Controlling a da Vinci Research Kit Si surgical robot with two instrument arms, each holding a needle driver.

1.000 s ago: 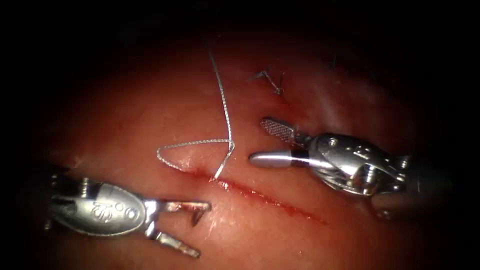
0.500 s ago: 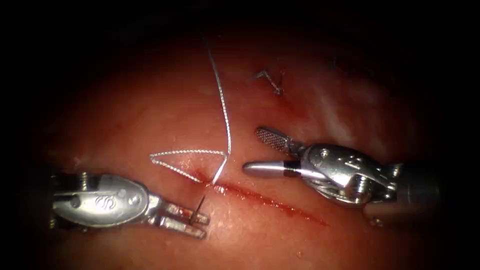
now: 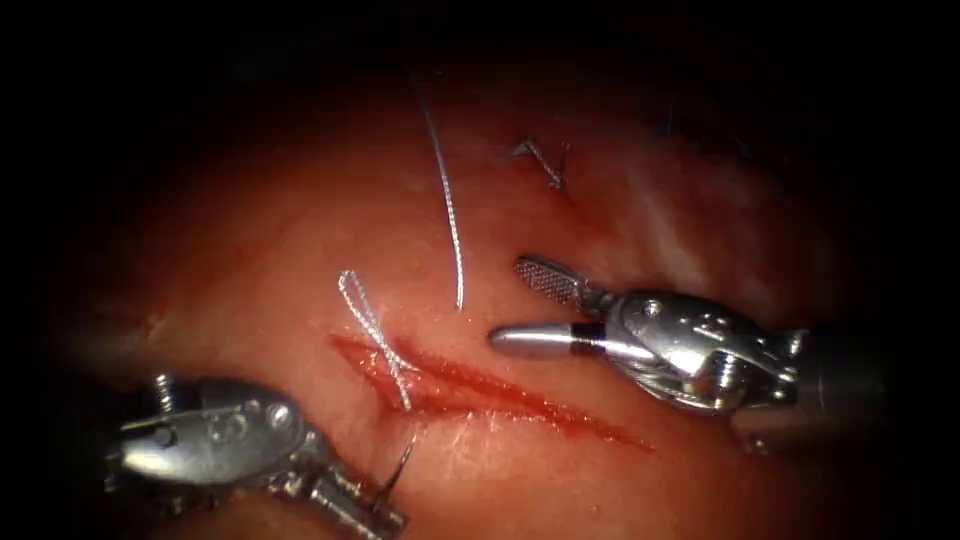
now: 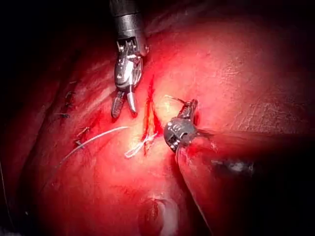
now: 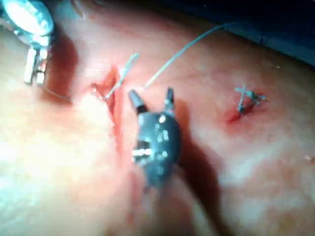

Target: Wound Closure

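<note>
Left tool (image 3: 385, 512) at 7 o'clock grips the needle (image 3: 402, 468), still partly in the tissue (image 3: 300, 220); thread (image 3: 375, 335) crosses the cut (image 3: 500, 395). Right tool (image 3: 515, 300) at 3 o'clock gapes wide, empty

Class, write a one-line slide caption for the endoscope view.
Left tool grips the needle, still partly in the tissue; thread crosses the cut; right tool open, holding nothing.

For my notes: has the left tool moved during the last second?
Yes. The left tool, shut on the needle, went down and left, away from the cut, shrinking the thread loop.
</note>
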